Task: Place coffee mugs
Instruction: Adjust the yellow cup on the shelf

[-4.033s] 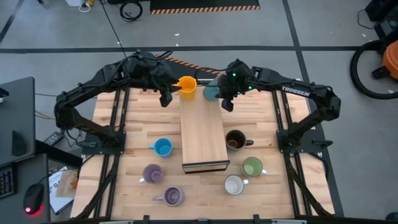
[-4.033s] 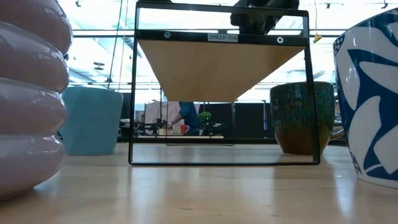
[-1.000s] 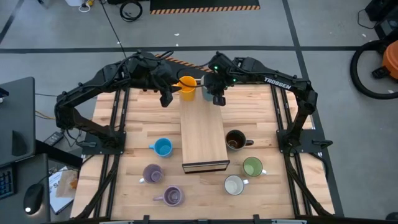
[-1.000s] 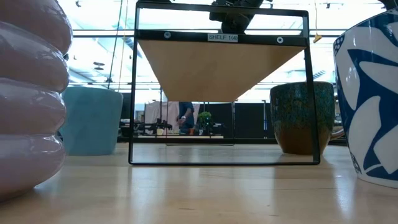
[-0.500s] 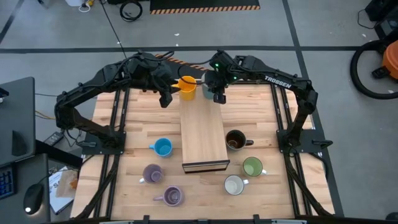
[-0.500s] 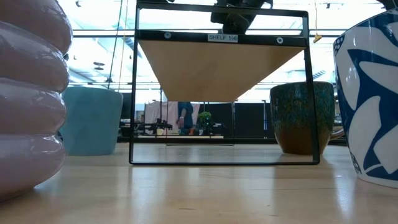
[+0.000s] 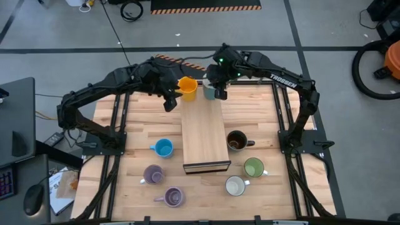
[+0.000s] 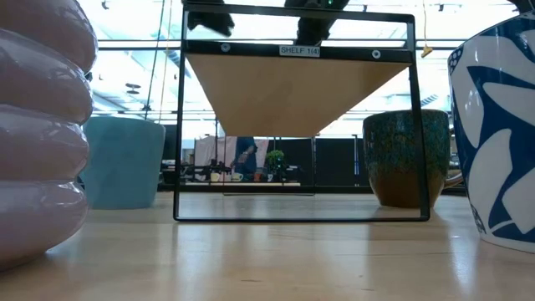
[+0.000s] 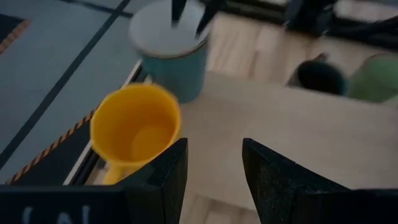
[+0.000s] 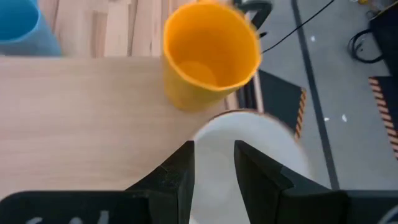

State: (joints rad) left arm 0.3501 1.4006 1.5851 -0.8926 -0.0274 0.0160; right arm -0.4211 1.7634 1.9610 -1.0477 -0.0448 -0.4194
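An orange mug (image 7: 187,87) and a teal mug (image 7: 208,92) with a white inside stand side by side on the far end of the raised wooden board (image 7: 203,137). My right gripper (image 7: 213,93) hangs open just above the teal mug (image 10: 261,155). Its fingers show over that mug's rim (image 9: 171,37) in the left wrist view. My left gripper (image 7: 169,102) is open above the board's far left corner, on the near side of the orange mug (image 9: 135,130), with nothing between its fingers.
On the table stand a light blue mug (image 7: 162,148), two lavender mugs (image 7: 153,174) (image 7: 173,197), a dark brown mug (image 7: 236,140), a green mug (image 7: 254,167) and a white mug (image 7: 235,186). The board sits on a black frame (image 8: 178,125).
My right gripper has risen and drawn slightly toward the table's far edge, off the teal mug, which stays standing on the board. My left gripper has come down toward the board beside the orange mug and now shows at the top of the low view.
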